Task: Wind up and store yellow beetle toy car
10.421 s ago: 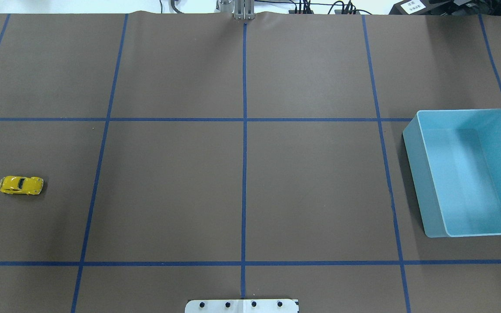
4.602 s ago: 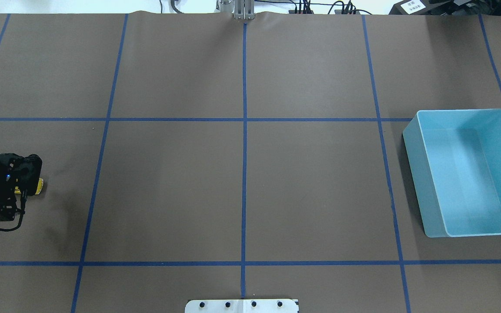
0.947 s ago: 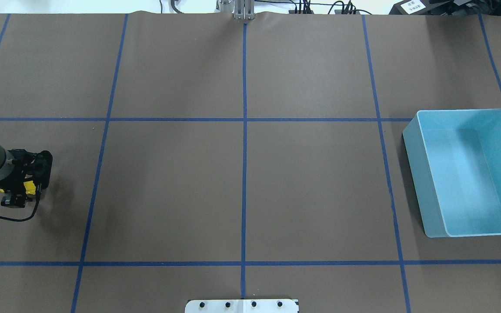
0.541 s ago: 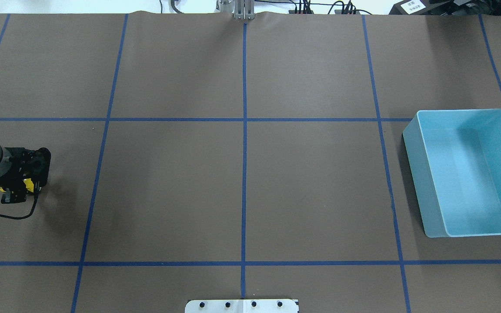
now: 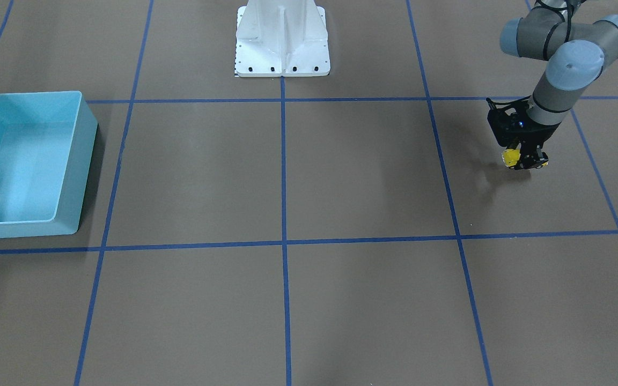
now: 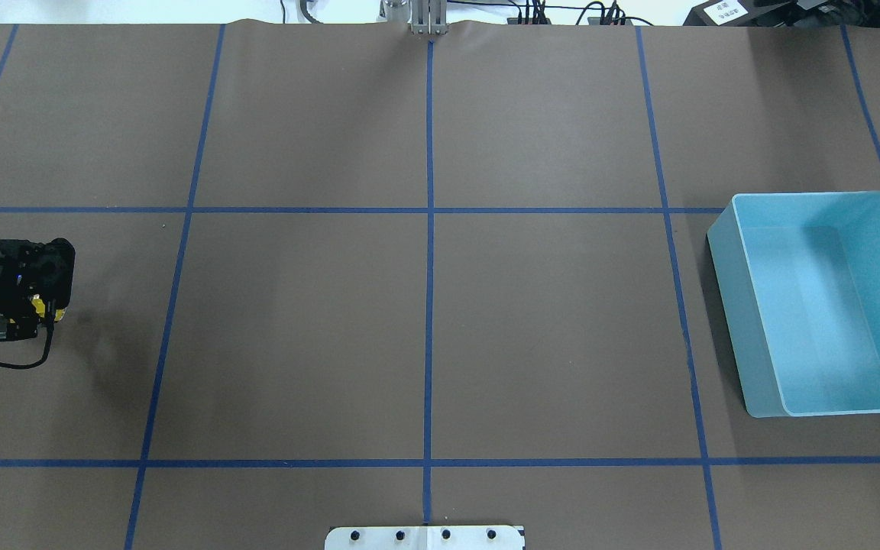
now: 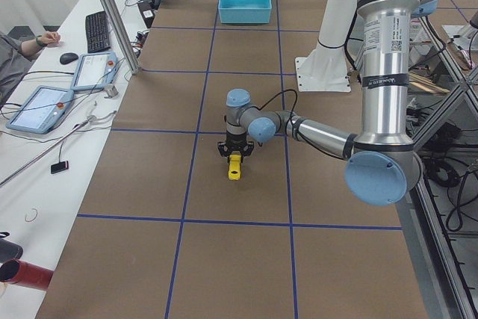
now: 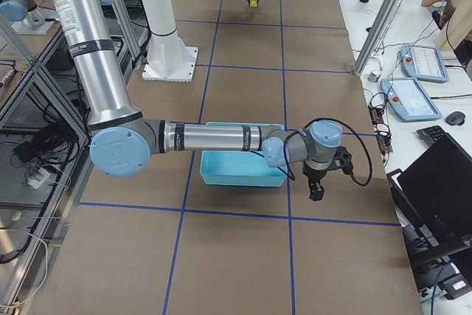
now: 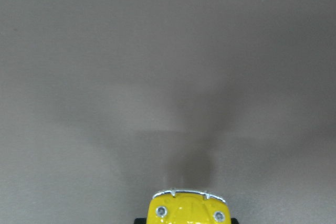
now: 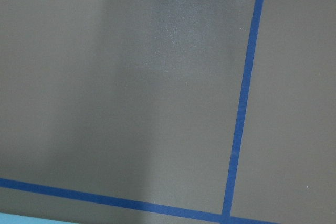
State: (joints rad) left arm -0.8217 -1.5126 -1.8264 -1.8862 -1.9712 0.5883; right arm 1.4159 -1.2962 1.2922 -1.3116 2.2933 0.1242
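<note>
toy car (image 5: pixel 510 156) in left gripper (image 5: pixel 524 160), table's (image 6: pixel 295 328) left | bin (image 6: pixel 724 260) far right

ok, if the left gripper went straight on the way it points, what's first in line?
The left gripper points down, shut on the yellow beetle toy car, so the car would likely meet the brown table cover first. Nothing else shows beneath it. The gap is unclear.

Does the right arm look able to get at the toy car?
Probably not: the toy car is clamped in the left gripper, while the right gripper hangs beside the bin at the opposite end of the table.
</note>
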